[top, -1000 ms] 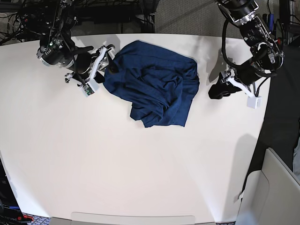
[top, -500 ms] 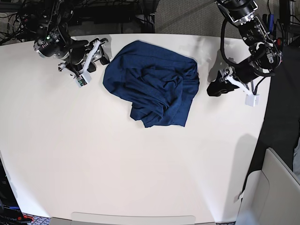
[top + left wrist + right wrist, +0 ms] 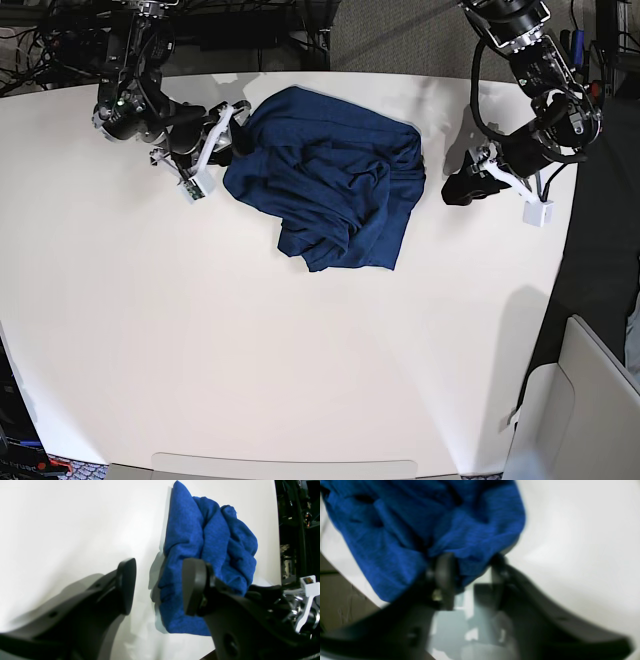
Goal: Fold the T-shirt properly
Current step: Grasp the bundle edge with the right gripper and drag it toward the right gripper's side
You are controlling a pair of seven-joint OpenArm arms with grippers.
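Loosely bunched, the heathered knit T-shirt (image 3: 335,190) lies on the smooth white table (image 3: 250,350).

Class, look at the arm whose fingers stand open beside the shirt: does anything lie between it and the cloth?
Nothing visible does. Only bare white table separates the left gripper from the T-shirt.
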